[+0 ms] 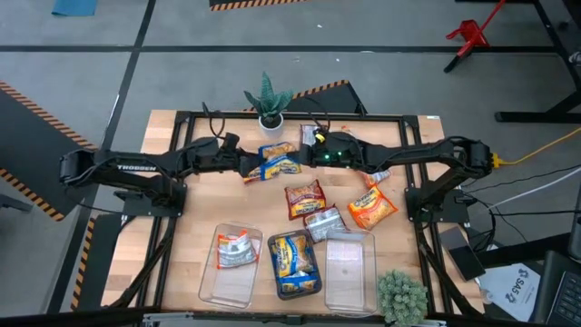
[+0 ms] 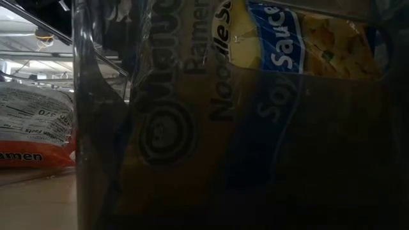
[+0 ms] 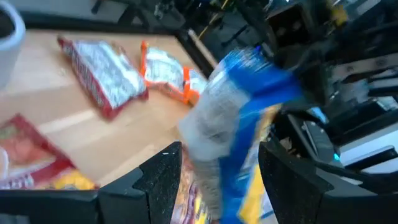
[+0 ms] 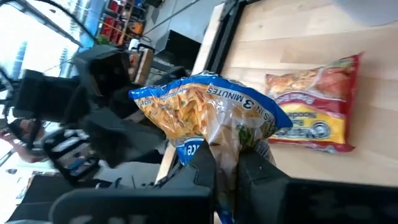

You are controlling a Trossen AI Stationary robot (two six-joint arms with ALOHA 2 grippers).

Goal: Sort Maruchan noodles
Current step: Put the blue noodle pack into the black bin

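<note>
My right gripper is shut on a blue-and-yellow noodle packet over the far middle of the table. My left gripper is open. Its two fingers stand on either side of the same packet's other end. More packets lie flat on the table: a red-and-yellow one, a silver one and an orange one. Two clear bins and, between them, a dark, smoky one stand at the near edge. The left bin holds a red-and-silver packet. The middle bin holds blue-and-yellow packets. My right gripper pinches the packet's crinkled end between its two fingers, coming roughly level from the table's right side. The packet sticks out beyond the fingertips toward my left gripper, off the tabletop. My left gripper has the packet between its open fingers; whether they touch it, I cannot tell.
A potted plant stands at the far edge behind the grippers, and a second plant at the near right corner. The right bin stands beside the middle one. Further packets lie under and beside the grippers.
</note>
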